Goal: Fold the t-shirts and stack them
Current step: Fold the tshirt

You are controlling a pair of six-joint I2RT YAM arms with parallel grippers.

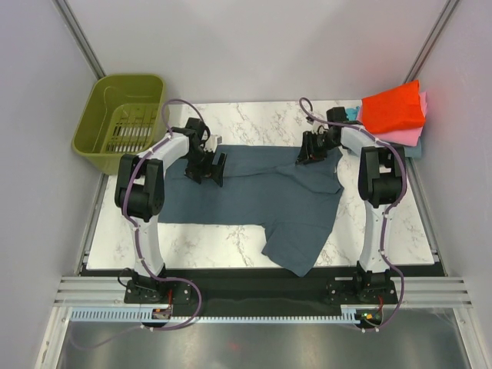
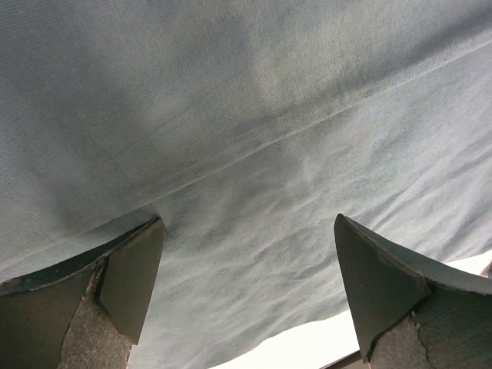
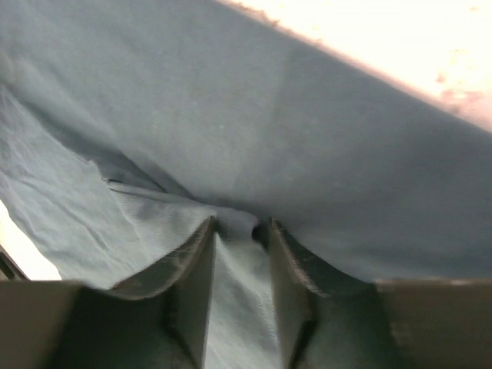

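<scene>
The blue-grey t-shirt (image 1: 261, 196) lies spread on the tabletop (image 1: 254, 115). Your left fingers (image 2: 131, 269) stand spread wide over it; your right fingers (image 3: 192, 284) are still closing around a cloth ridge. A shallow pinch may slip during lifting, skewing your fold.

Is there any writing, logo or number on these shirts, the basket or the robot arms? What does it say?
None can be read.
The blue-grey shirt, the folded shirts and the green basket show no print.
A small reddish spot by each arm's base is too small to read.
</scene>
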